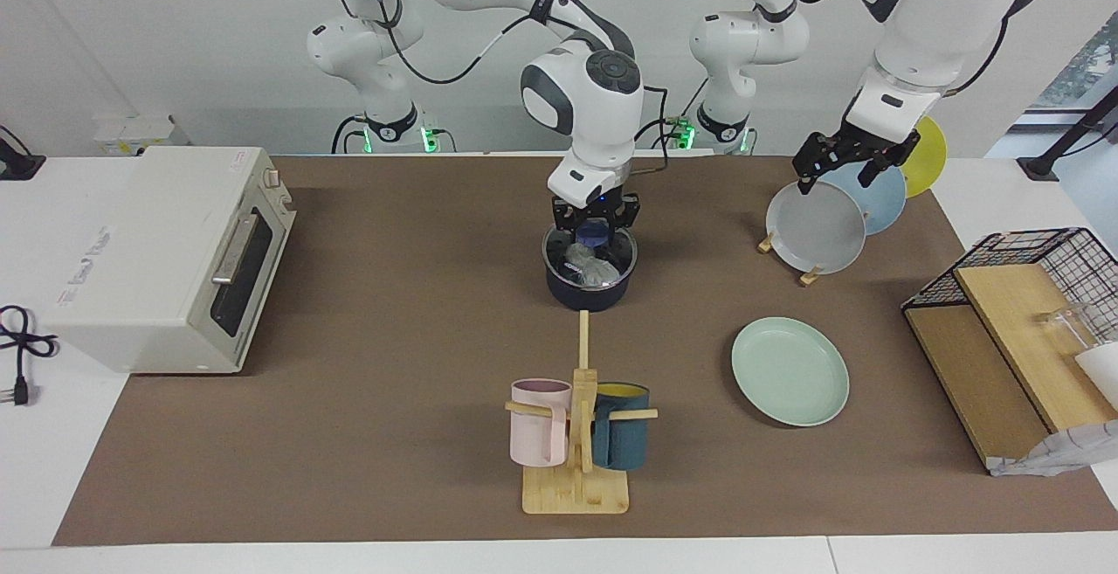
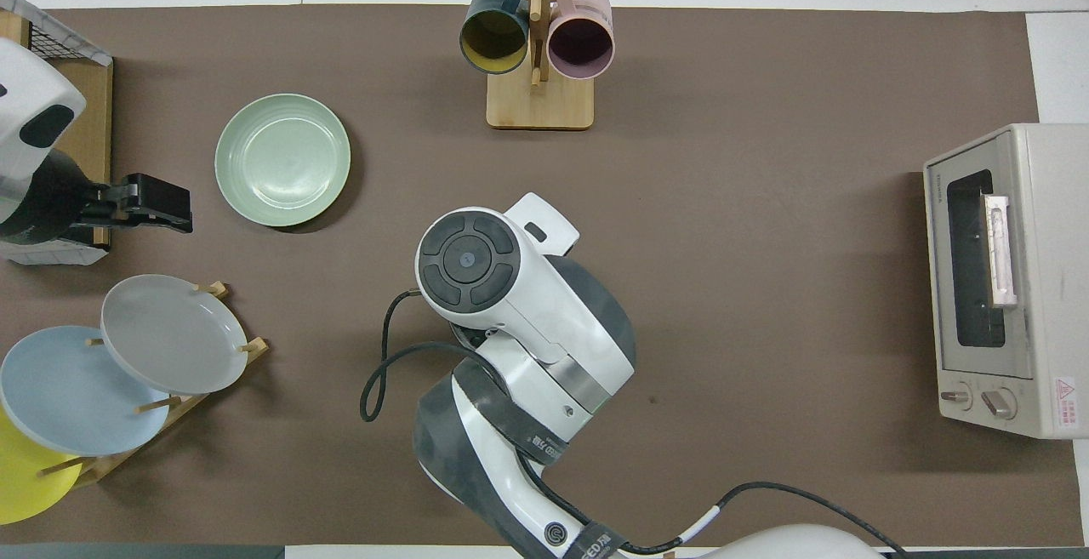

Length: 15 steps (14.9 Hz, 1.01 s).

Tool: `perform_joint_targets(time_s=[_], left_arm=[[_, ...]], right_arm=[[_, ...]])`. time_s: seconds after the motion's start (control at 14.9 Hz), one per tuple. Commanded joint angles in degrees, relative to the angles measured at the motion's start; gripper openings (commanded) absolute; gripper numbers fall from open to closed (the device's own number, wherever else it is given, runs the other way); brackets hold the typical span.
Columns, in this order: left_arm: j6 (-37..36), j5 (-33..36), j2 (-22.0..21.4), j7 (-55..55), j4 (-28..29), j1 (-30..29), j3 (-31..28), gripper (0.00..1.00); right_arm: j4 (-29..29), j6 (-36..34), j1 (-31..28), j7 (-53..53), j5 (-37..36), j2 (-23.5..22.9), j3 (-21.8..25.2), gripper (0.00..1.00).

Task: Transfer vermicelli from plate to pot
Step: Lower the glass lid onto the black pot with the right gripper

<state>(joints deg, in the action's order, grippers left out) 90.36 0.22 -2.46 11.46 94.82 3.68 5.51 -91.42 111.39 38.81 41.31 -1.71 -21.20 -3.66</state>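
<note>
The dark navy pot (image 1: pixel 587 293) stands mid-table. The vermicelli (image 1: pixel 596 268) lies inside it, seen through a glass lid (image 1: pixel 622 261) that sits on the pot's rim. My right gripper (image 1: pixel 594 229) is over the pot, shut on the lid's blue knob. The pot's handle is hidden by the arm. In the overhead view the right arm (image 2: pixel 510 304) covers the pot. The mint-green plate (image 1: pixel 790 371) (image 2: pixel 282 159) is bare, toward the left arm's end. My left gripper (image 1: pixel 843 168) (image 2: pixel 162 202) hangs open and empty over the plate rack.
A toaster oven (image 1: pixel 166 255) stands at the right arm's end. A wooden mug rack (image 1: pixel 576 434) with a pink and a teal mug is farther out. A rack holds grey (image 1: pixel 817 229), light blue and yellow plates. A wire basket (image 1: pixel 1013 277) with boards stands beside it.
</note>
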Motion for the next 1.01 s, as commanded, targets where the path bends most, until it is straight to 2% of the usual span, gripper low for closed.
perform_joint_targets(time_s=[0.0, 0.81, 0.94], left_arm=[[-0.63, 1.28, -0.96, -0.83, 0.71, -0.34, 0.11, 1.0], [-0.71, 0.75, -1.23, -1.26, 1.24, -0.33, -0.06, 1.0], [-0.36, 0.66, -1.05, -1.8, 0.8, -0.07, 0.02, 1.0]], right_arm=[[-1.12, 1.02, 0.04, 1.76, -0.67, 0.63, -0.03, 0.31], [-1.83, 3.22, 0.13, 3.69, -0.23, 0.28, -0.03, 0.32], [-1.92, 3.22, 0.13, 3.78, -0.23, 0.28, -0.12, 0.37]])
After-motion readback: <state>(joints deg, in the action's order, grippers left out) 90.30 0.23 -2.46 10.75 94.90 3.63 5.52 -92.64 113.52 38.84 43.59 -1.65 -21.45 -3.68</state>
